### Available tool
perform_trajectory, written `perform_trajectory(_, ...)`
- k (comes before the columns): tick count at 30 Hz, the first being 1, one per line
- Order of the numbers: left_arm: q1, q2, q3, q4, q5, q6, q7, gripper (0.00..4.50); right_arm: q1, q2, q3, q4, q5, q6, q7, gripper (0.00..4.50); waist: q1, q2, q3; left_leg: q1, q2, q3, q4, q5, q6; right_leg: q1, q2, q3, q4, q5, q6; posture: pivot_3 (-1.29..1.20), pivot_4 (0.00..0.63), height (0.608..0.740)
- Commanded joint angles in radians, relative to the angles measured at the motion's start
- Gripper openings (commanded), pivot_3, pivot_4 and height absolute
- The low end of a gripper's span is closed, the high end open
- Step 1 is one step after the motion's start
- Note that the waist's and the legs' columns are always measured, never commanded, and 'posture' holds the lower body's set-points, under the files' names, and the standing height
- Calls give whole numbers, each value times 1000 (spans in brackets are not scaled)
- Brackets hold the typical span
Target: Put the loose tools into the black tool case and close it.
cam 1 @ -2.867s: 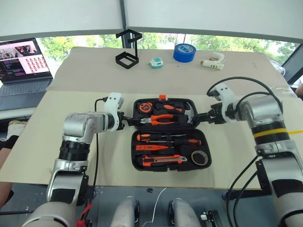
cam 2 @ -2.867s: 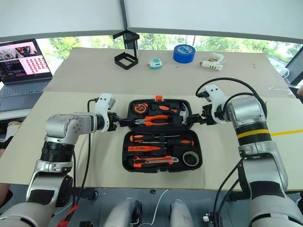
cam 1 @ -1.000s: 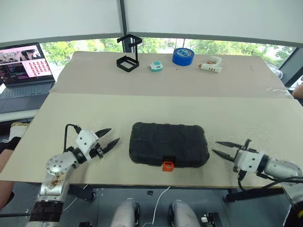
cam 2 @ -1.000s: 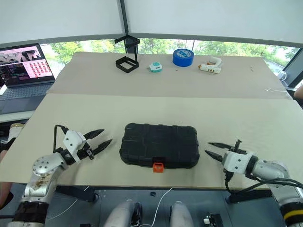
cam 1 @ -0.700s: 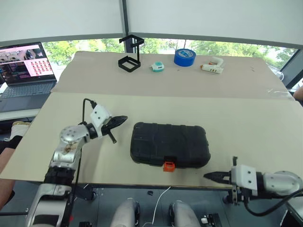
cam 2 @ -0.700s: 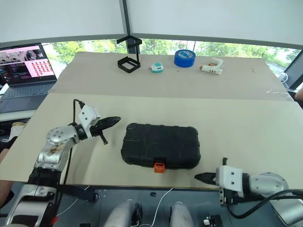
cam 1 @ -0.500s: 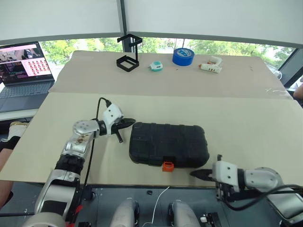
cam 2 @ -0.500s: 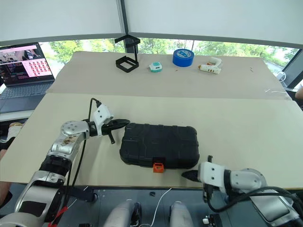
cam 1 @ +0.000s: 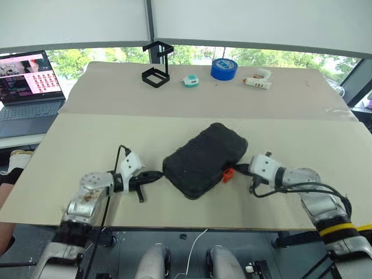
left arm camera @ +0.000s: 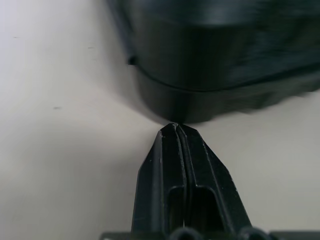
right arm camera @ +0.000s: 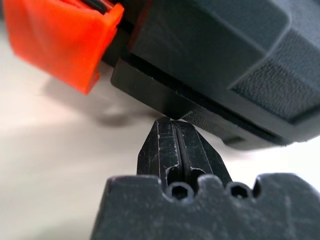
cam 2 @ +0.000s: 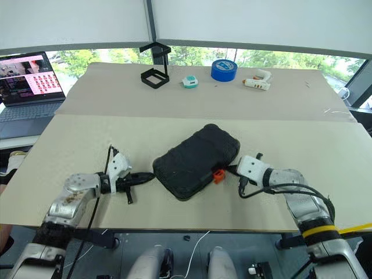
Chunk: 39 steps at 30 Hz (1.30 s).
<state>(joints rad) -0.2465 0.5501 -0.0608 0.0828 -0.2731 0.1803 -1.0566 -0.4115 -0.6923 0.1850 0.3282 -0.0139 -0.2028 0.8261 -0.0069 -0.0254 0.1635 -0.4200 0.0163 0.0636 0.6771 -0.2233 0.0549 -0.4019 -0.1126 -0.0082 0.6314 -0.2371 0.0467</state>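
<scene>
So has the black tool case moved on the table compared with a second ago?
Yes. The black tool case has swung round: it lay square to the table's near edge, now it sits diagonally, its orange latch pointing toward the right gripper.

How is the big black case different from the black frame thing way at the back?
The black case is solid, flat and shut, lying slantwise on the near board; the black frame stand is open bars you can see through, standing upright at the far edge. The case has an orange latch; the stand shows no orange. Both robot tools, left and right, are shut with their tips at the case, far from the stand. Both things are black.
</scene>
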Motion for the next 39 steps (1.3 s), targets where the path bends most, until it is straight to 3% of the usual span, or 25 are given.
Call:
perform_trajectory(1,15,40,62,-109,-39,21,17,84,-28,2,-32,33,6,-54,4,0,2,0,0,-2,0,0,0,0,-1,-2,0,0,1,0,0,0,150,740)
perform_trajectory(6,24,210,91,-164,-148,165,-160,84,45,-26,-59,0,39,-41,46,0,-3,0,0,-2,0,-1,0,1,-1,-2,1,-1,0,0,-1,0,150,740)
perform_trajectory(8,-22,222,82,-196,-209,235,-186,84,86,-31,-75,-43,60,-15,54,0,3,1,0,-2,0,-1,-1,1,-1,-2,1,-2,0,0,0,0,150,740)
perform_trajectory(14,-292,29,-26,-164,-203,308,-83,84,212,-30,-106,-202,119,104,70,0,27,0,0,-2,-2,-3,3,1,0,2,1,-3,-1,1,1,0,150,740)
perform_trajectory(22,-474,-195,-241,117,48,159,29,84,312,-11,-100,-380,161,255,61,0,11,1,0,-2,-2,-2,1,1,0,1,5,-1,-1,0,1,0,150,740)
perform_trajectory(26,-497,-232,-286,213,137,107,76,84,319,15,-111,-412,165,289,33,0,11,1,-1,-2,-1,-2,2,1,0,1,6,-1,-1,0,1,0,150,740)
perform_trajectory(39,-451,-242,-288,220,164,127,88,84,331,56,-133,-461,182,304,20,0,15,3,-2,0,-1,-3,2,1,0,2,6,-1,-1,0,1,0,150,740)
